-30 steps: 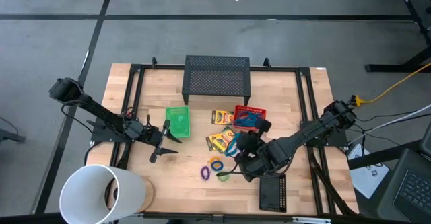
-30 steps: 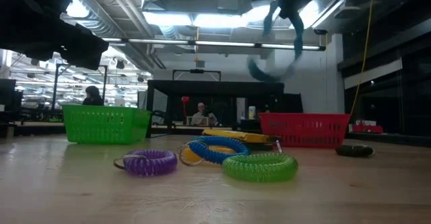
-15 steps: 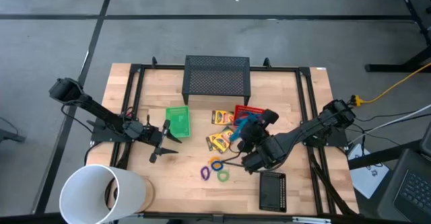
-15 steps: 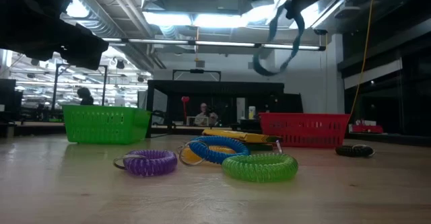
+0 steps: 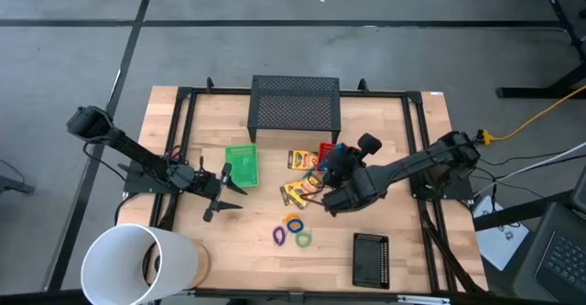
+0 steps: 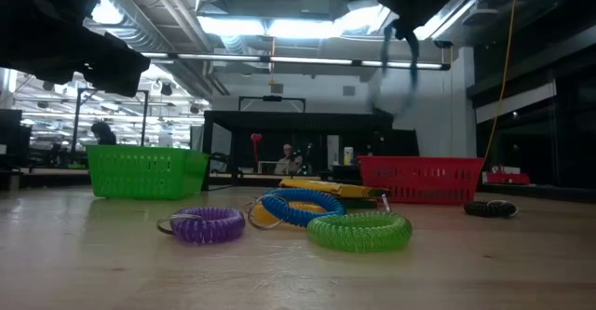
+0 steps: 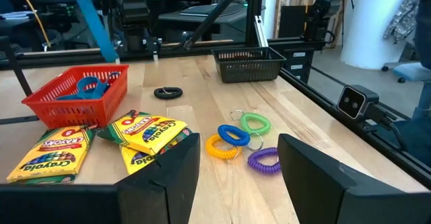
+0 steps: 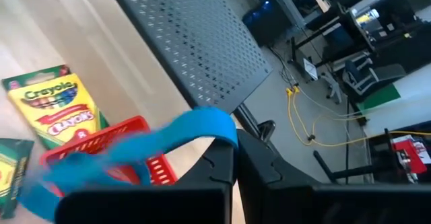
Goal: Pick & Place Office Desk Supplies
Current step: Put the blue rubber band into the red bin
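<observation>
Right now my right claw (image 5: 341,161) hangs above the red basket (image 5: 350,149), fingers clenched on the blue cord (image 8: 135,146), which sags from the grip in a loose loop. From the table's middle the basket sits at about three o'clock, with the crayon boxes (image 5: 302,177) just beside it on its nine o'clock side. Soft and light, that cord will swing and drape rather than hold a shape, so I judge it best kept pinched near the middle of the bundle and let go low inside the basket, where a trailing end cannot catch the rim.

Spread open, my left claw (image 5: 222,190) waits off near the green basket (image 5: 243,165), at nine o'clock on the table.

Rings in purple (image 6: 207,224), blue (image 6: 300,205), yellow (image 7: 221,146) and green (image 6: 359,230) lie bunched toward six o'clock, some touching each other. They look springy and light, likely to roll if nudged; hooking a finger through the hole should serve better than squeezing the outside
</observation>
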